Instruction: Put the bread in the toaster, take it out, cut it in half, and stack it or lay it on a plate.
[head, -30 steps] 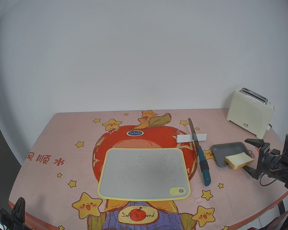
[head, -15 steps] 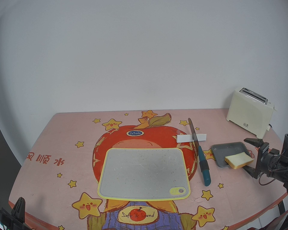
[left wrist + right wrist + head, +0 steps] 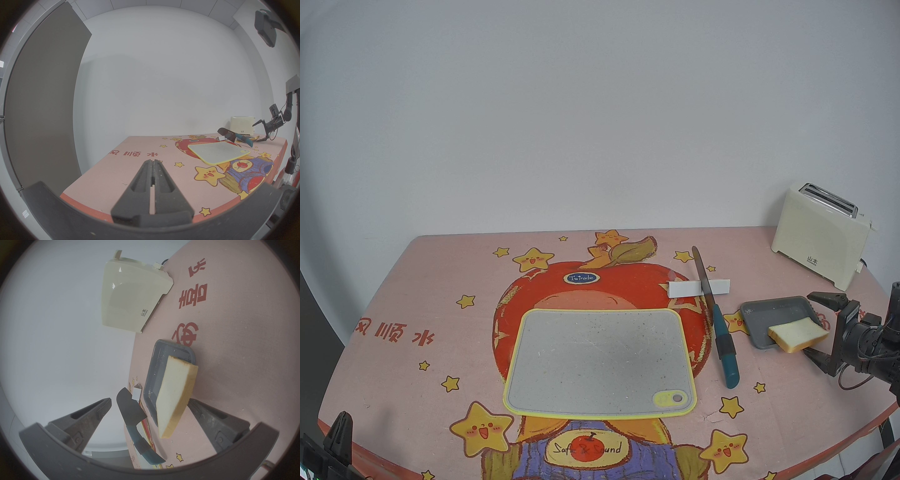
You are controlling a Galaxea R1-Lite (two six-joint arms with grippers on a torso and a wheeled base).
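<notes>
Bread slice (image 3: 798, 334) lies tilted on the near-right corner of the grey plate (image 3: 765, 310), its right end sticking out past the rim over the table (image 3: 425, 300); plate sits on the table's right side, on the near side of the toaster (image 3: 822, 234); toaster stands at the far-right corner w/ slots up, well apart from the bread. R gripper (image 3: 814, 324) is low at the right edge, jaws spread wide, one finger on the far side & one on the near side of the bread's overhanging end; not clamped on it, and whether a finger touches the crust can't be told; right wrist view has the slice btwn the two fingers, plate just beyond, toaster farther off. Knife (image 3: 717, 325) lies just left of the plate, blade pointing far, teal handle near; blade crosses a white paper strip (image 3: 684, 289); cutting board (image 3: 600, 362), grey w/ yellow-green rim, lies flat mid-table, left of the knife, close but apart. L gripper (image 3: 152, 162) is at the near-left corner, just off the table edge, fingers pressed together w/ only a thin slit btwn them; well apart from bread & plate.
</notes>
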